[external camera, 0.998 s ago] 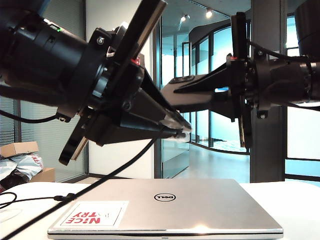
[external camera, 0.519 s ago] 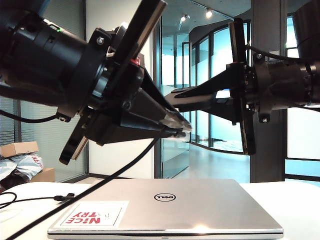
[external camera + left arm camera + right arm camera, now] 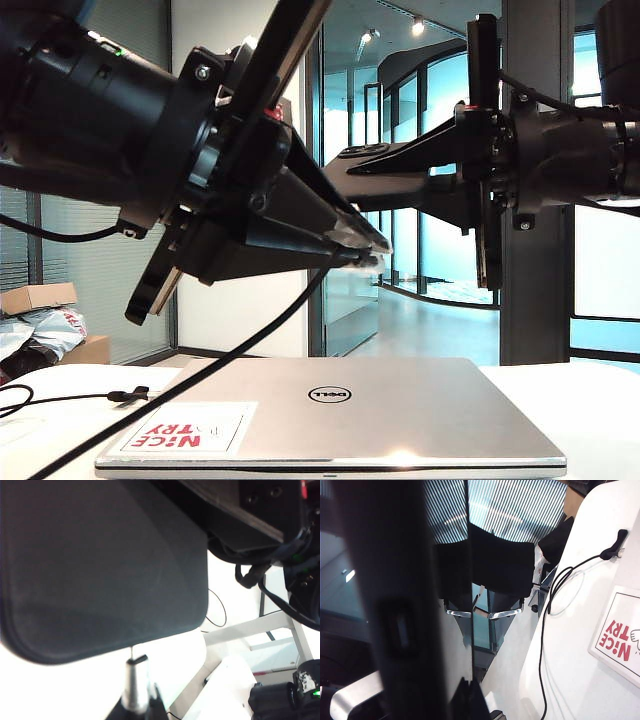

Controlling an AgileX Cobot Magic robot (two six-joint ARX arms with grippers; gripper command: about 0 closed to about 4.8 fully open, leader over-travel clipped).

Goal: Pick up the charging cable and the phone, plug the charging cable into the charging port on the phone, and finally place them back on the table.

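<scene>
My left gripper (image 3: pixel 365 255) reaches in from the left, well above the table (image 3: pixel 600 400), and is shut on the silver plug of the charging cable (image 3: pixel 230 355). The black cord hangs down to the left. My right gripper (image 3: pixel 410 180) comes from the right, shut on the phone (image 3: pixel 350 185), which is held tilted, its back showing. In the left wrist view the plug tip (image 3: pixel 137 659) sits just short of the phone's (image 3: pixel 100 565) rounded edge, held by the left gripper (image 3: pixel 136 702). In the right wrist view the phone (image 3: pixel 385 580) is a dark band rising from the right gripper (image 3: pixel 470 695).
A shut silver Dell laptop (image 3: pixel 400 410) with a red-and-white sticker (image 3: pixel 185 430) lies on the table under both grippers. Slack cable (image 3: pixel 542 645) loops across the table's left side, with its black strap (image 3: pixel 128 394) there. Cardboard boxes (image 3: pixel 40 298) stand beyond the left edge.
The right gripper has tipped the phone up a little, so it sits slightly higher beside the plug. The left gripper has stayed about where it was.
</scene>
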